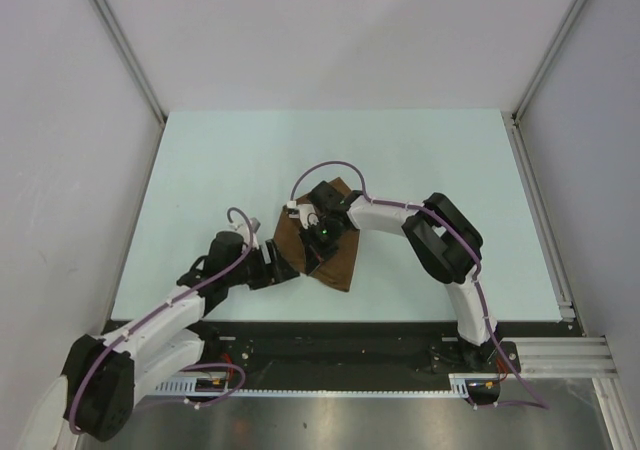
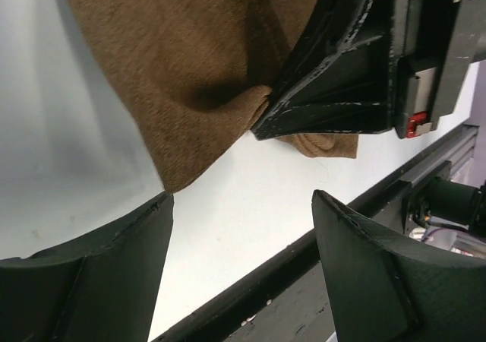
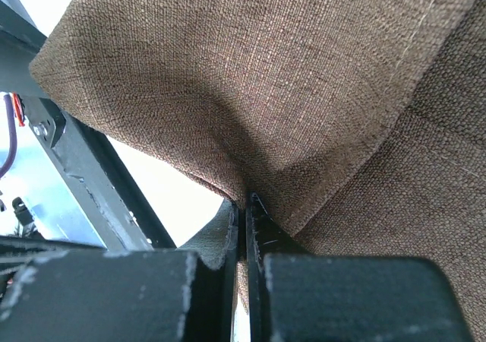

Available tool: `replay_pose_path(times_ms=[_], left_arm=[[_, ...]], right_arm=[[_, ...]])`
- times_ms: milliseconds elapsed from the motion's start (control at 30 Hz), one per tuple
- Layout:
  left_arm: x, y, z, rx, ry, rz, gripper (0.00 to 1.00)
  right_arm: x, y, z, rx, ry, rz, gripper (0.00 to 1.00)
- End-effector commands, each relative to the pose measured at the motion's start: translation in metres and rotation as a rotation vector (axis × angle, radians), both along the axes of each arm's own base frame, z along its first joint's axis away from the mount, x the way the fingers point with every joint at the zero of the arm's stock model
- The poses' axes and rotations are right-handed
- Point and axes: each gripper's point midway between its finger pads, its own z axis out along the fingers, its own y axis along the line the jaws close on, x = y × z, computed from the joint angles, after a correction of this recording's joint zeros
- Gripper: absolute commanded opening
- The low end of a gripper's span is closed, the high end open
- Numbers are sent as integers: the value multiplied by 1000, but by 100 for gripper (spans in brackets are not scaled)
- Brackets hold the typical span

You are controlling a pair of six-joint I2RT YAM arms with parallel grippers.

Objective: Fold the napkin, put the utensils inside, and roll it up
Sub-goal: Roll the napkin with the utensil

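**Top external first: folding step under way**

Top external: the napkin [image 1: 340,265] lies mid-frame. I'd carry the pinched edge low and straight across.

Left wrist: the left gripper [image 2: 241,197] gapes wide and empty, just beside the napkin's corner.

Right wrist: the right gripper [image 3: 244,205] clamps a napkin fold.

I read no writing anywhere.

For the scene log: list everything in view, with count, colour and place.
napkin: one, dark brown, near middle of the table
table: one, pale green, under everything
walls: three, light grey, left, back and right of the table
rails: several, silver, along the left, right and near edges
arms: two, white and black, reaching in from the near edge
left gripper: one, black, open, at the napkin's near-left corner
right gripper: one, black, shut on a fold of the napkin
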Motion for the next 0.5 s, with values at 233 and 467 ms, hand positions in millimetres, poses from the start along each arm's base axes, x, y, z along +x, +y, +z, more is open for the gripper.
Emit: replay_pose_path(times_ms=[233, 467], left_arm=[[20, -30, 24, -163, -82, -37, 78], [33, -32, 36, -188, -143, -4, 79]], right_arm=[[-4, -6, -25, -66, 39, -18, 0], [-4, -8, -26, -74, 41, -25, 0]])
